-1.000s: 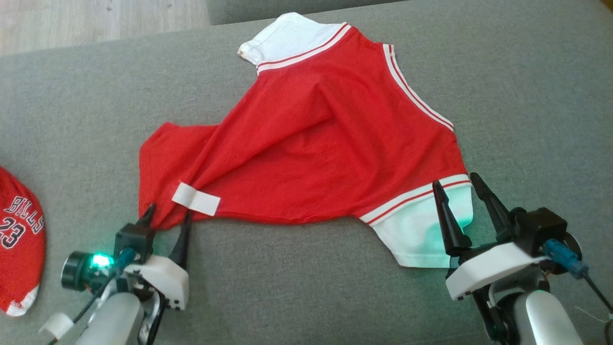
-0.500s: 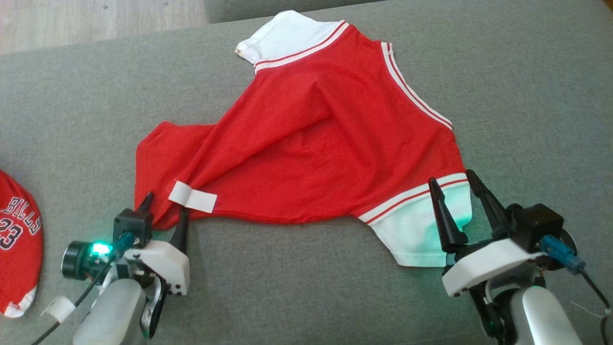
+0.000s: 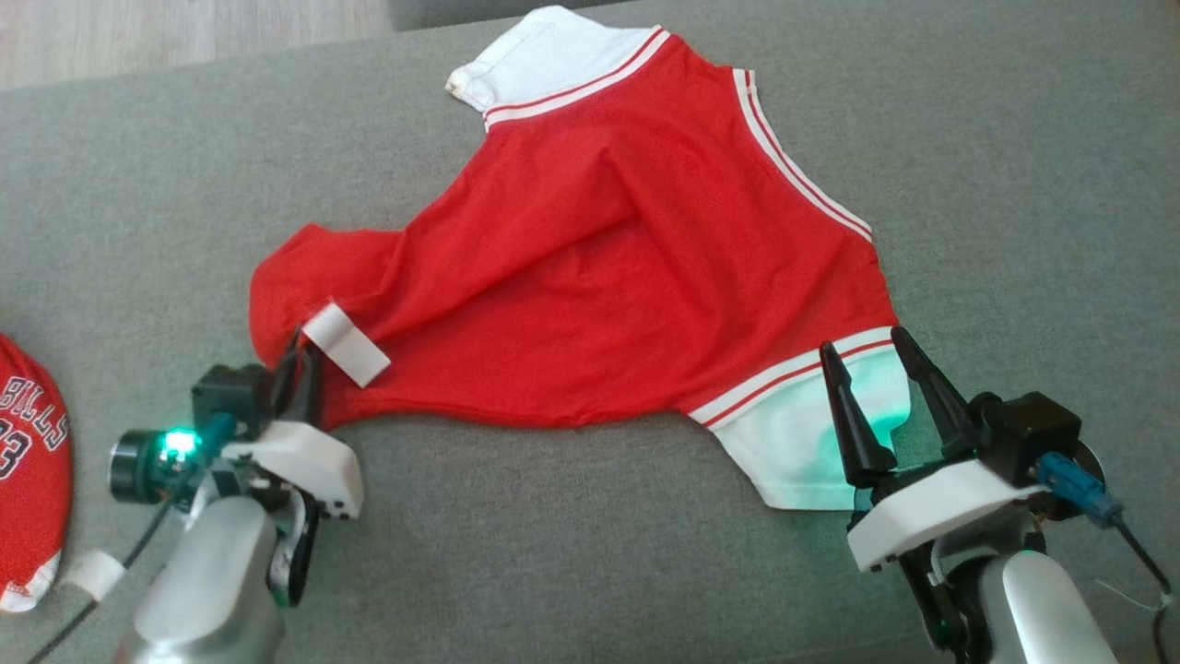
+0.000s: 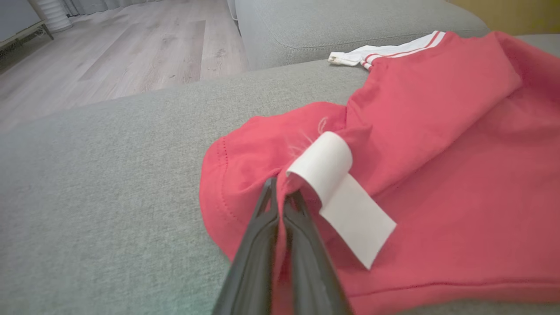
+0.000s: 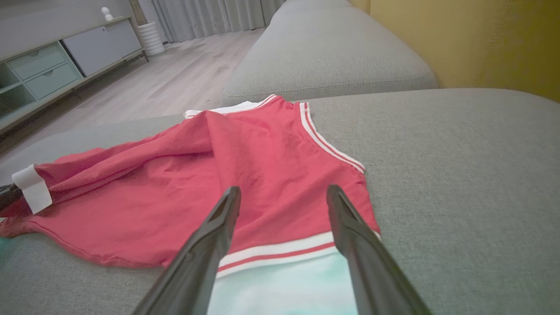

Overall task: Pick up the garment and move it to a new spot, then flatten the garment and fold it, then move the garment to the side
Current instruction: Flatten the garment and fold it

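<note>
Clamps the left tool [image 3: 300, 360] shut on the hem corner of the red T-shirt [image 3: 590, 277], beside the white label [image 3: 346, 343] (gaped open a second ago). Keeps the right tool [image 3: 860, 343] spread wide over the white sleeve [image 3: 793, 452]. Leaves the garment rumpled across the grey sofa [image 3: 553, 526]; seems ready for lifting.

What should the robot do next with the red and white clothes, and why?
Probably close the right gripper on the white fabric end panel: its jaws stand open over it, while the left gripper is shut on a corner of the red and white cloth garment.
</note>
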Tool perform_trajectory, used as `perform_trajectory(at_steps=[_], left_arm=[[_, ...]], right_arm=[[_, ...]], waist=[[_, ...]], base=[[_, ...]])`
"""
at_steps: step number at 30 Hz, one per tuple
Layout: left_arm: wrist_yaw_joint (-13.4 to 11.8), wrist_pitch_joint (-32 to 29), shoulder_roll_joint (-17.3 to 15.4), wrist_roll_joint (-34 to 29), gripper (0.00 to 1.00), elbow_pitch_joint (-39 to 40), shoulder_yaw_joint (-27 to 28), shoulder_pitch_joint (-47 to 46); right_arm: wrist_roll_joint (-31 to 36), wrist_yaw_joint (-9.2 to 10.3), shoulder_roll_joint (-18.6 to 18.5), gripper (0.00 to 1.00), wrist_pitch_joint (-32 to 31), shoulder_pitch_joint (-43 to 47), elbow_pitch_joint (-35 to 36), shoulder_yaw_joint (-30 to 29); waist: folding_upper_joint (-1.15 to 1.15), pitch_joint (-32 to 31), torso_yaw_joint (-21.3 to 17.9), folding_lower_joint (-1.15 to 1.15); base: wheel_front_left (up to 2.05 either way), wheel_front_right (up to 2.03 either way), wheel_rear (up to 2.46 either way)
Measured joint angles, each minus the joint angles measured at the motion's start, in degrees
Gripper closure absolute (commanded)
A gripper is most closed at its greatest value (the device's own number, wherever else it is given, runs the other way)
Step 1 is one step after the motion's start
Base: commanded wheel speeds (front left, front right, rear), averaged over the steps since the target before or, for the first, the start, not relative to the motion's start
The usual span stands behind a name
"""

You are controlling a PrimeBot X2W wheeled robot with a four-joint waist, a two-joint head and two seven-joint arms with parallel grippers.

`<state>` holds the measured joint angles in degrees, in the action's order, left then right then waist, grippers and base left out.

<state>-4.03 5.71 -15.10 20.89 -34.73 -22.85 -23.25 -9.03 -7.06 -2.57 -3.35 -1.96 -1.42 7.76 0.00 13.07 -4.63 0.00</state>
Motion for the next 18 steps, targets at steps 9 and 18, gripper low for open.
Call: perform_trajectory(at_steps=[9,18], left_arm=[[5.1,-5.6,-6.4,3.9,1.00,-0.9,4.5,-15.5],[7.8,-5.6,-11.2,6.7,0.00,-4.5,8.2,-20.6]], right_arm=[[-0.9,0.00,0.0,0.00,0.2,-4.8,0.4,2.7],[-3.5,0.00,0.0,0.00,3.0,-7.0,-2.4,4.7]], waist=[[0.00,4.8,-2.5,0.01],[0.00,9.2,-7.4,0.02]], base=[[0.00,0.00,0.00],[0.00,0.00,0.00]])
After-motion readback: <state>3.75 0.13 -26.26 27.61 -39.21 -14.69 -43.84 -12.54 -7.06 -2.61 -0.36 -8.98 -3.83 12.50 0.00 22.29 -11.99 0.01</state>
